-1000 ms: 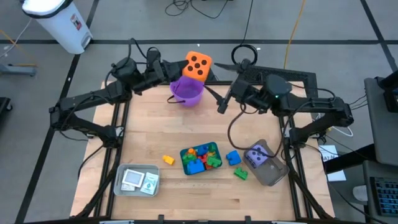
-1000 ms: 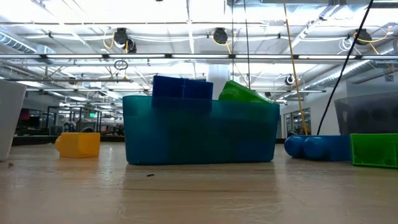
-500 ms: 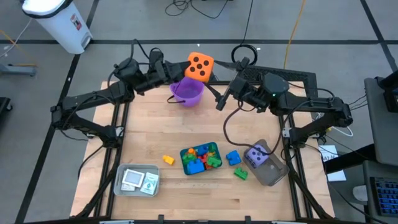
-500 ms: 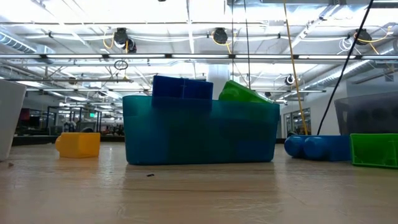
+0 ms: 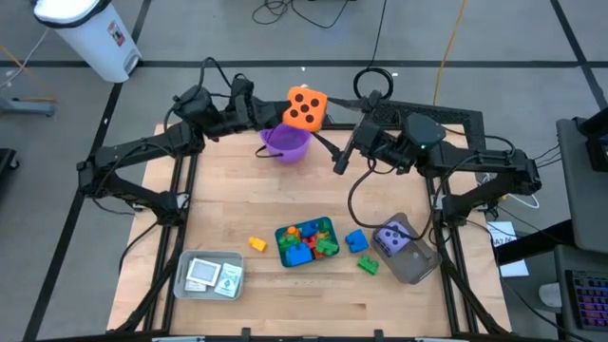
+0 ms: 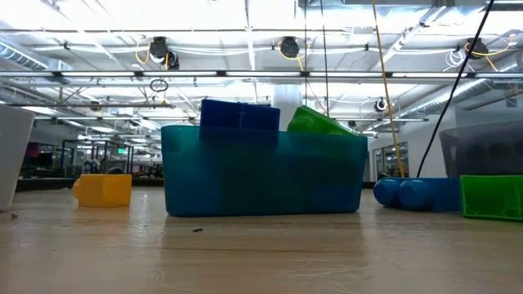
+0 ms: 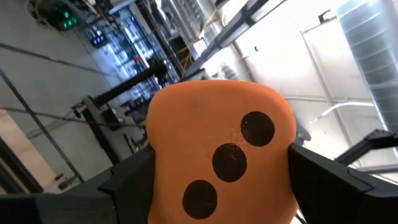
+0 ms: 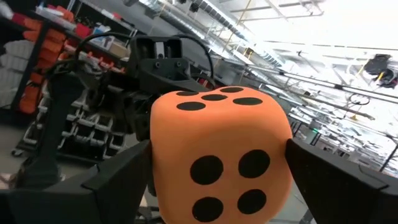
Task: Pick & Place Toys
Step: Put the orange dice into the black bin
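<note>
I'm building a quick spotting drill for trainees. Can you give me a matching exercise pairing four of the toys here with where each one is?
Things:
1. orange die
2. purple die
3. white cards
4. yellow brick

Places:
A. loose on the table, beside the teal tray
B. in the grey tray at the left
C. up in the air by the purple bucket
D. in the clear tray at the right

Pairs: 1-C, 2-D, 3-B, 4-A
</note>
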Robot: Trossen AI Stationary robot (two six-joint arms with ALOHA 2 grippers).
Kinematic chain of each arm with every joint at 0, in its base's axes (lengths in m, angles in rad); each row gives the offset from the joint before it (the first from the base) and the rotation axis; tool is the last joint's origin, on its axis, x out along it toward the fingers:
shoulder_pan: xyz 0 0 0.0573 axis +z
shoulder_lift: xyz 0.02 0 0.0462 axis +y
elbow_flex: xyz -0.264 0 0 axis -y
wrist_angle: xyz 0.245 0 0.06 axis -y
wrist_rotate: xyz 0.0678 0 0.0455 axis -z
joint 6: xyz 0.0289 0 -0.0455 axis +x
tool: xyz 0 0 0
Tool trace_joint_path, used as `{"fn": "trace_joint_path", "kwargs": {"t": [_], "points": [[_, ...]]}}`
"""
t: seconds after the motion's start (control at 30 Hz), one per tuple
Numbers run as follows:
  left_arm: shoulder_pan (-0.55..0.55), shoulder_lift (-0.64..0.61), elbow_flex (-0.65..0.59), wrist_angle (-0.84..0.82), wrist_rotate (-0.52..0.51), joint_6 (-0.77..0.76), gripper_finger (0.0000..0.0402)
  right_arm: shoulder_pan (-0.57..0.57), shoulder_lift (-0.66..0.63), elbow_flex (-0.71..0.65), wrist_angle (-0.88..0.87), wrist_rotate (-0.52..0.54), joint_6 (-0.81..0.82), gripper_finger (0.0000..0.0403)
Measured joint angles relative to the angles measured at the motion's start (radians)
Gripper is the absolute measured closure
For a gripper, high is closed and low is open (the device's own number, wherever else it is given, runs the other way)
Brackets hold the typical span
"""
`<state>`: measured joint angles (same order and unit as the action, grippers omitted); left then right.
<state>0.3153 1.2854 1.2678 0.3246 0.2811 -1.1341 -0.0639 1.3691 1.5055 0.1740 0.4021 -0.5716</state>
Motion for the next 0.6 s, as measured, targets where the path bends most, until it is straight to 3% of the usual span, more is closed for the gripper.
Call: {"fn": "trace_joint_path", "kwargs": {"t": [0.6], "points": [[-0.002,0.000,0.000,-0.067,0.088,-0.009,0.0100,0.000,-0.071,-0.001,-0.154,-0.009,0.005,0.0044]]}}
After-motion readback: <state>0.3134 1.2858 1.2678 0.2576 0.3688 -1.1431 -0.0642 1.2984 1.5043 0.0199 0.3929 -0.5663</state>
